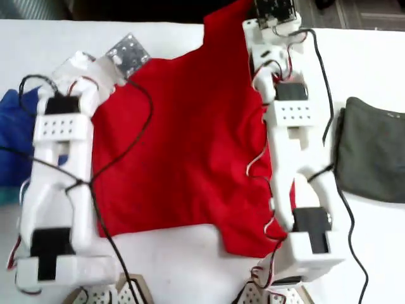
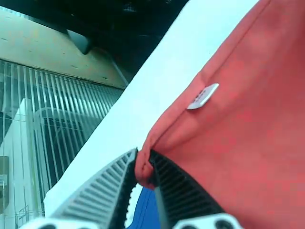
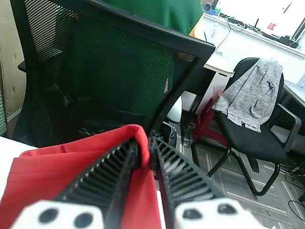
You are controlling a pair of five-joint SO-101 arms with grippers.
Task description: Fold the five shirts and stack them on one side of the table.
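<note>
1. Red shirt (image 1: 190,145): lies spread flat and unfolded on the bench (image 1: 171,266), between the left arm (image 1: 57,158) and the right arm (image 1: 291,145).
2. Left jaws: closed tight on a small bunch of the shirt's edge at its far left corner.
3. Right jaws: closed on a pinch of the red cloth at the far right corner, near the bench's far edge.
4. Purpose, as judged: the paired corner grips let the far edge be lifted level and carried over for a first fold.
5. Appearance: plain red, soft and limp, lightly creased, with a small white label (image 2: 202,95) sewn at a seam.
6. Blue shirt (image 1: 9,139): at the left side, beside the left arm.
7. Grey shirt (image 1: 373,152): at the right side, apart from the red one.
</note>
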